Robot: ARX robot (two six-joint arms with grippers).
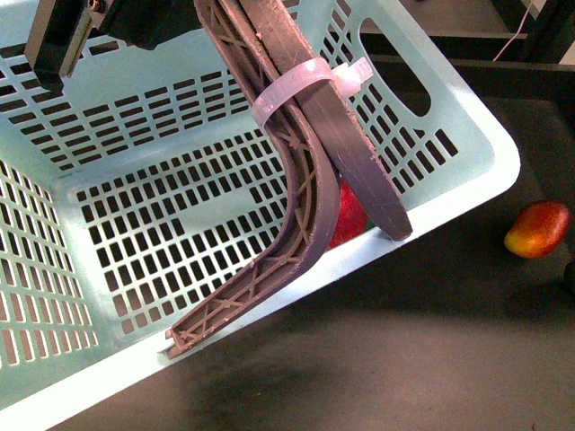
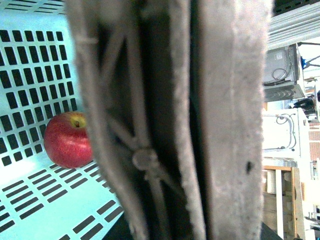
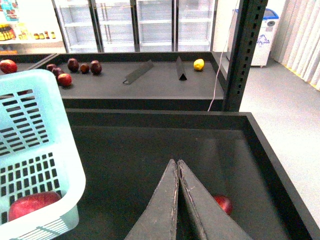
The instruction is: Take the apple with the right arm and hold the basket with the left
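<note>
Apple (image 2: 67,140) in the basket (image 1: 467,193), right gripper (image 3: 176,164) empty.
The apple lies against the basket wall, behind the zip-tied handles (image 1: 305,180). The right gripper's fingers are pressed together above the dark surface (image 3: 125,165), near a red fruit (image 3: 223,204). I cannot tell the left gripper's (image 1: 162,22) state.

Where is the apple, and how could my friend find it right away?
Find the big mint-green basket with brown handles tied by a white zip tie. Inside, low against a slotted wall, sits the apple. It is round and deep red with a yellowish stem hollow, unlike the longer red-to-orange fruit lying outside on the dark surface.
</note>
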